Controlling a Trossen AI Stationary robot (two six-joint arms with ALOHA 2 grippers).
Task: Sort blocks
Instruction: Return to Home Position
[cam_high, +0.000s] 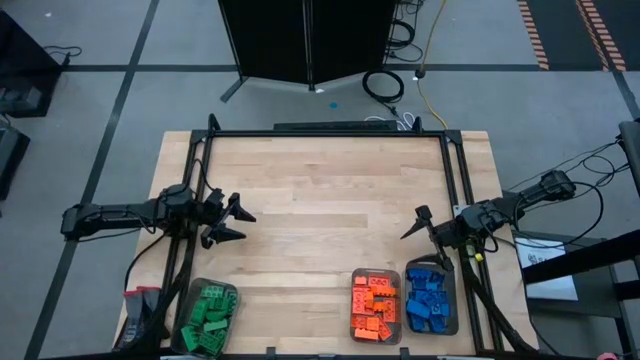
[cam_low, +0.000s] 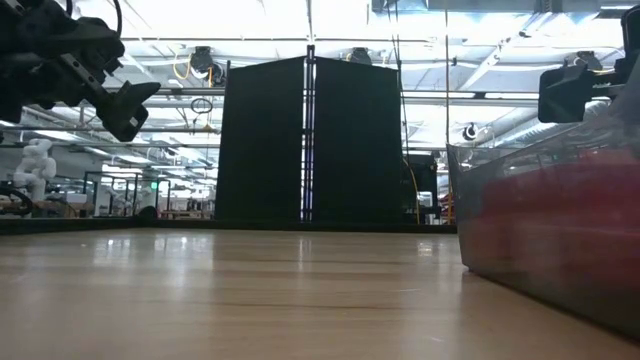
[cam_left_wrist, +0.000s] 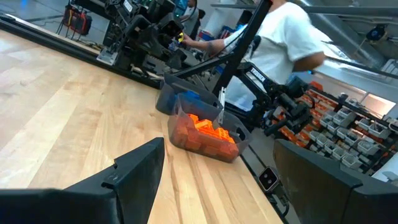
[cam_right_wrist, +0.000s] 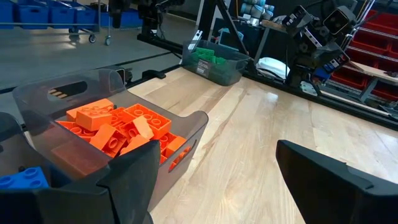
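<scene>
1. Both arms are up off the wooden table. The left gripper hovers over the table's left side, its fingers spread apart with nothing between them.
2. Across from it, the right gripper hangs over the right side, pointing in toward the centre. Its fingers are apart too, and empty.
3. Down at the front left corner, the green blocks sit heaped in a clear tray, just below the left arm.
4. Right of centre along the front edge, the orange blocks fill a second tray. Just beside it on the right, the blue blocks fill a third tray, under the right arm.
5. From the left wrist, the two dark fingers frame a look across the bare wood to the orange load, with the blue lot behind it. A person in a white shirt stands beyond the table.
6. From the right wrist, the orange pile lies close up, studs showing, piled near the rim. The green lot sits well apart at the far side.
7. At table height, a tray wall looms on the right, its reddish contents a blur. A black panel stands behind the table.
</scene>
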